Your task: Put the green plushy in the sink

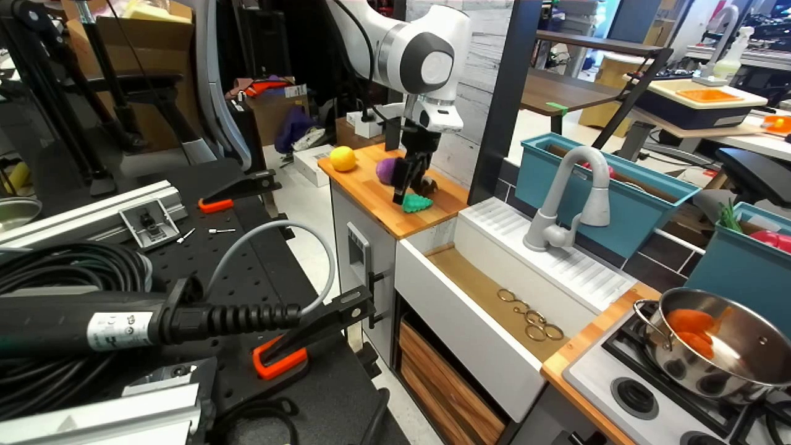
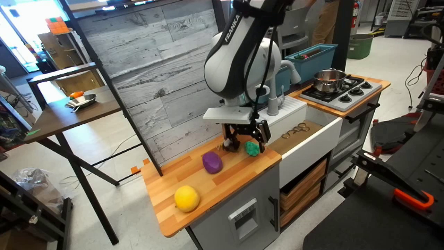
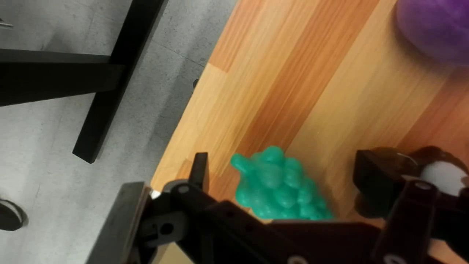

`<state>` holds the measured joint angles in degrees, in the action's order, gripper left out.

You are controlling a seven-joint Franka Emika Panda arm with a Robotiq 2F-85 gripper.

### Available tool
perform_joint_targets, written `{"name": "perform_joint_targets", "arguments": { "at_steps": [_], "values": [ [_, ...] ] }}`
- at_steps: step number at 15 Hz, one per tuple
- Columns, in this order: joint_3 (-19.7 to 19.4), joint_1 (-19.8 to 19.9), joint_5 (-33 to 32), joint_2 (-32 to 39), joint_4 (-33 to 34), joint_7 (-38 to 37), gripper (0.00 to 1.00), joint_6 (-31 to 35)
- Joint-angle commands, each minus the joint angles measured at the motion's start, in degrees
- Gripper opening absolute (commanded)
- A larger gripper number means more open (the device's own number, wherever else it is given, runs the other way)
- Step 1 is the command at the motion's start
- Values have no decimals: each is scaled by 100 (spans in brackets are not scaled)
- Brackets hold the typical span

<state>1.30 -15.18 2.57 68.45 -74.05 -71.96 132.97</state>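
While green plushy [image 3: 280, 187] sat on worktop [image 2: 239, 171] just beside sink [image 1: 463, 327], jaws hung wide apart, straddling it, no grip yet! Approach looked nearly done; clamp, lift, carry, drop into sink all remained.

The plushy [image 2: 252, 149] lies on the counter [image 2: 222, 180] near the sink [image 2: 308, 154].

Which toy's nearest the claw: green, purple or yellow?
The bumpy green plushy, framed by the open gripper in the wrist view; the purple toy and yellow toy lie farther off.
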Motion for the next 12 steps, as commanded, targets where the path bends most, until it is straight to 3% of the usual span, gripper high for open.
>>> {"name": "perform_joint_targets", "arguments": {
  "at_steps": [1, 4, 5, 6, 12],
  "values": [
    [-10, -43, 158, 744, 1358, -6, 100, -895],
    [-8, -48, 112, 999, 1860, 20, 100, -1341],
    [-25, -53, 98, 1072, 1990, -2, 75, -1420],
    [-35, -58, 79, 1130, 2097, 6, 72, -1497],
    [-11, -5, 84, 1270, 2485, 50, 27, -2105]
  ]
}}
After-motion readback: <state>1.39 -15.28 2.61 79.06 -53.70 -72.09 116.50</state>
